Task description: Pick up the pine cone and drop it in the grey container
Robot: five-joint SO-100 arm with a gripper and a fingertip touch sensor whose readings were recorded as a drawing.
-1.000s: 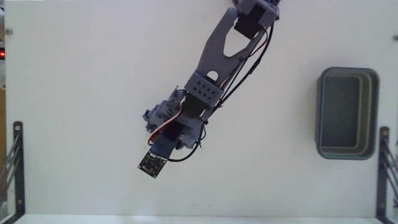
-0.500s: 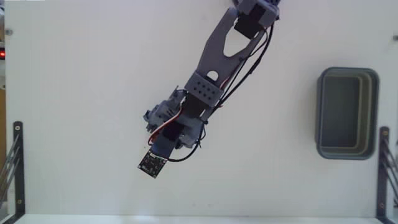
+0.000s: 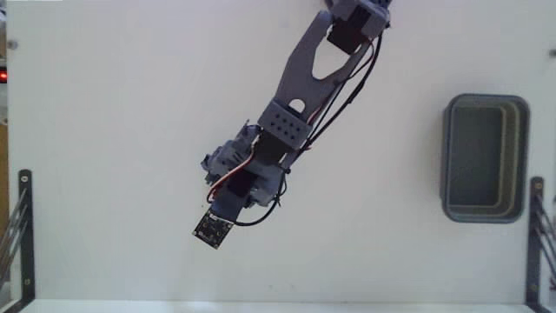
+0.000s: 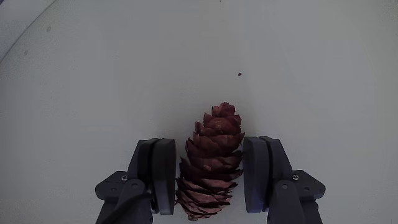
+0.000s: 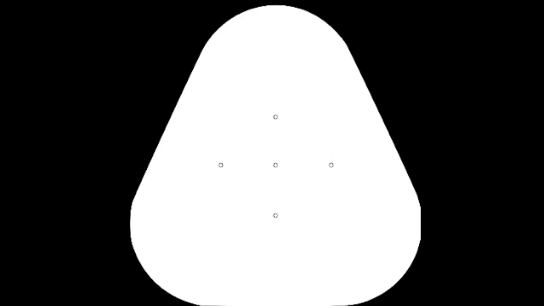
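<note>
Reddish-brown pine cone (image 4: pixel 212 163) sits on the white table (image 4: pixel 93 81), lengthwise btwn the two dark fingers (image 4: pixel 163 175) in the wrist view, tip pointing away from the camera, base toward the bottom edge. Gripper (image 4: pixel 211 177) brackets it: left pad looks a sliver off the scales, right pad at or nearly at them. Jaws at a medium gap, closed in around the cone, but whether they're actually squeezing yet — can't tell. In the fixed view the cone is hidden under the arm (image 3: pixel 295 104), whose gripper end (image 3: pixel 226 187) is down near the table's middle.

Grey container (image 3: pixel 485 157) stands well apart, at the right edge of the fixed view, looks empty.

What could go wrong, as I judge it:
- Scales are bumpy and springy, pads are flat and smooth, so the grip may land on a few scale tips only. Cone could twist or pop out as the jaws close.
- Cone widens toward its base, narrows at the tip; squeeze on a taper tends to push it toward the wide end, i.e. back toward the wrist.
- If the left pad arrives late, the right one shoves the cone sideways first and it rolls.
- Long carry across to the tub. A weak hold could drop it mid-way on bare table, short of the rim.
</note>
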